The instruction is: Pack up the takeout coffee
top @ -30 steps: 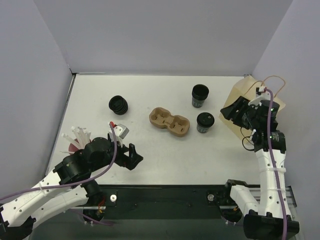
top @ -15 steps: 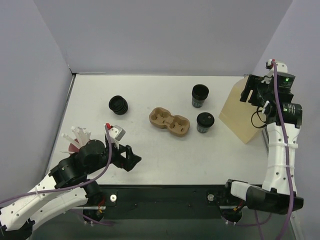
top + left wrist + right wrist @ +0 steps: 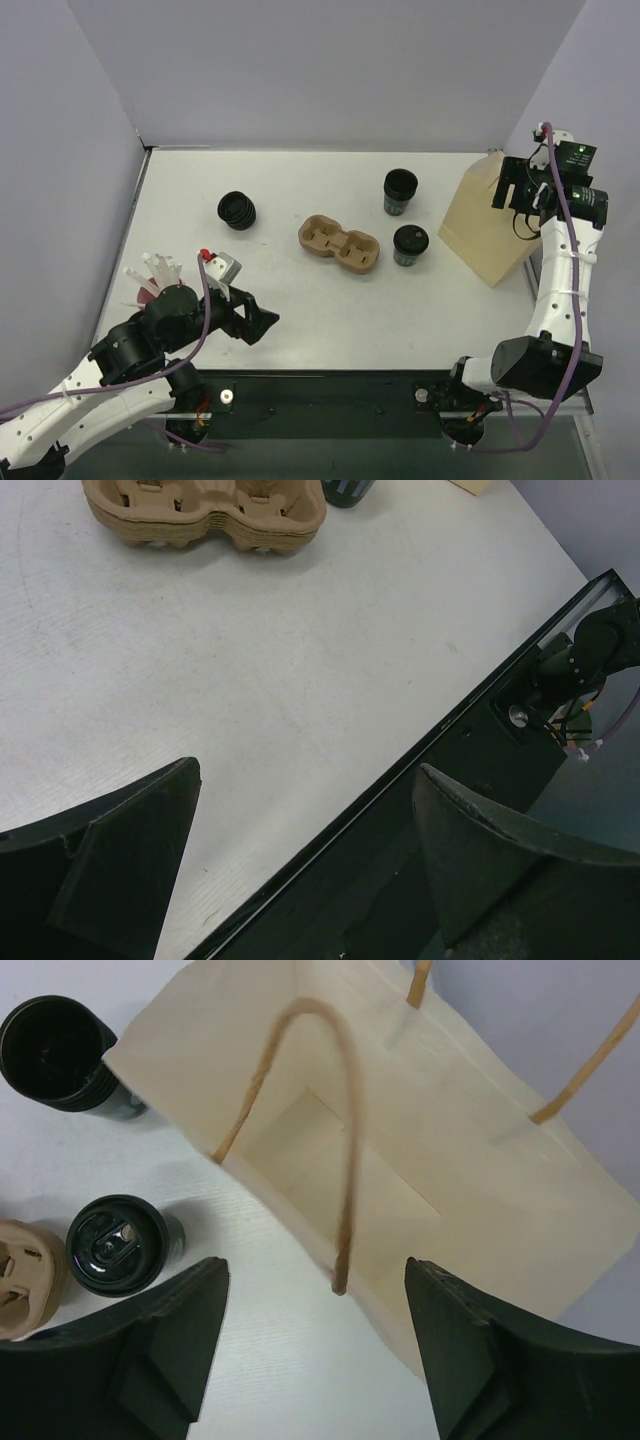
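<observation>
The takeout coffee [image 3: 410, 243], a small black cup with a round black lid, stands on the table just right of the brown pulp carrier [image 3: 338, 243]. It also shows in the right wrist view [image 3: 118, 1245], left of the open paper bag [image 3: 400, 1150]. My right gripper [image 3: 508, 188] hangs open and empty above the bag's far right side. My left gripper [image 3: 255, 320] is open and empty low over the table's front edge [image 3: 305, 775], well short of the carrier [image 3: 205, 515].
A stack of lidless black cups [image 3: 399, 190] stands behind the coffee. A stack of black lids [image 3: 237, 209] lies at the left. White straws [image 3: 155, 275] lie beside my left arm. The tan bag [image 3: 490, 225] stands upright at the right wall.
My right gripper has risen and swung from the bag's front to above its far right side; the bag now stands mostly uncovered. My left gripper has shifted slightly towards the front edge.
</observation>
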Controlling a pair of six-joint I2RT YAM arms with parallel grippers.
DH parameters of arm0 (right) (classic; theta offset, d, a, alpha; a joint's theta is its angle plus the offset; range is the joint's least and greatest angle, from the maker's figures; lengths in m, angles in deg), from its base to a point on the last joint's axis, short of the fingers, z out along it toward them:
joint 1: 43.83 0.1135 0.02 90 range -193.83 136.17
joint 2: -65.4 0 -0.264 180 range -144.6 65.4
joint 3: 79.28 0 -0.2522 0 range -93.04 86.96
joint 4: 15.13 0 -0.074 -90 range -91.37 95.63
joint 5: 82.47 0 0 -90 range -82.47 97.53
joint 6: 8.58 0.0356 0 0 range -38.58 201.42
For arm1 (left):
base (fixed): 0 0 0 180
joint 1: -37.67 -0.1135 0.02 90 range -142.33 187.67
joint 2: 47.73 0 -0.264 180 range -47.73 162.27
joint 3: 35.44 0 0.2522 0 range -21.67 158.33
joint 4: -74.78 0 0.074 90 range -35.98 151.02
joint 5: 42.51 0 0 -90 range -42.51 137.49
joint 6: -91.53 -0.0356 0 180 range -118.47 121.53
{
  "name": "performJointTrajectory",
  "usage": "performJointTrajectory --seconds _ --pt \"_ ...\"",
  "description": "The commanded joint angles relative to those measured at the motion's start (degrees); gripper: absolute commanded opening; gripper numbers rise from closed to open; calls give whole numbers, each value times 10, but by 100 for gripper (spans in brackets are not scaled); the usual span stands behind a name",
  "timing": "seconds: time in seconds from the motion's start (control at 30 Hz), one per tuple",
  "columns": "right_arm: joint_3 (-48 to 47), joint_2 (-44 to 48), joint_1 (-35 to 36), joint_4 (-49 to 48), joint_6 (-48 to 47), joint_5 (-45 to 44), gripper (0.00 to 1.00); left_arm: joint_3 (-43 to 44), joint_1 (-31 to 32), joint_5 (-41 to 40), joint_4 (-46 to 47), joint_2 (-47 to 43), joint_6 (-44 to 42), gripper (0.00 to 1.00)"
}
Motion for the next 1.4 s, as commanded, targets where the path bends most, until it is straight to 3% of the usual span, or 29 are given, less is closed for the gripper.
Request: performJointTrajectory --seconds 0.0,0.3,0.4,0.53,0.63,0.87,1.03,1.37 --pt "-12 -33 -4 13 -29 48 66 -1 2 12 40 0 -12 97" --pt "-34 -87 -12 46 -63 105 43 -2 1 24 43 9 -14 95" --pt "-40 -98 -12 49 -68 103 32 -2 0 22 44 6 -14 95" --pt "-51 -98 -12 51 -76 107 9 -3 1 26 45 5 -14 95" --pt "-73 -85 -9 50 -83 91 0 -3 1 26 45 4 -14 95" --pt "-132 -34 12 56 -82 -21 0 -4 1 26 45 -3 -14 95" --pt "-177 6 49 70 -108 21 0 -3 -1 20 45 -9 -14 95" --pt "-161 140 324 112 -175 22 0 -1 -7 -20 32 -33 -7 95"
